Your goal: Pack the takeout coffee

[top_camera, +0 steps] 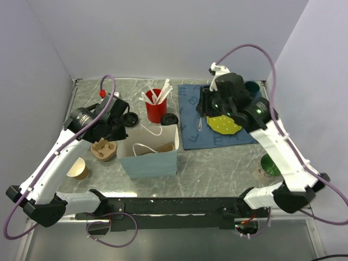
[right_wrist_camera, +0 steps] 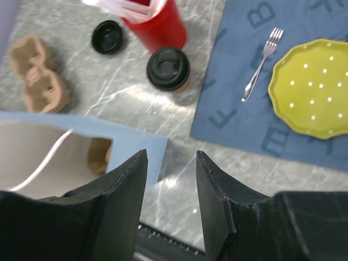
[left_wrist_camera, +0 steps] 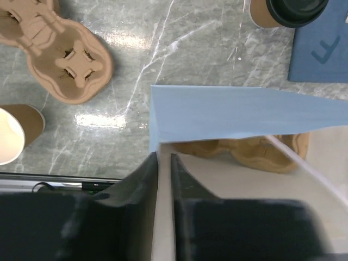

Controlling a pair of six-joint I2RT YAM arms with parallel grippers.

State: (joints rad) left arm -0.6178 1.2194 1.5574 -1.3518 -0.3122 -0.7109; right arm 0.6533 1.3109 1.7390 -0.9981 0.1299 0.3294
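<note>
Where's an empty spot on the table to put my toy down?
The biggest bare patch lies between the blue bag, the blue mat and the green bowl. It's crowded around the red cup, takeout coffee and loose lid.

Bright, even light, prob from overhead, shadows r soft n short. Glare patches on the marble table [left_wrist_camera: 217,54] ahead-left of the left gripper [left_wrist_camera: 164,157], one more between the right gripper [right_wrist_camera: 172,157] fingers. Left wrist cam: fingers blurry up close, stuff farther out sharp. The paper bag [left_wrist_camera: 228,117] wall beside left gripper looks washed out.
</note>
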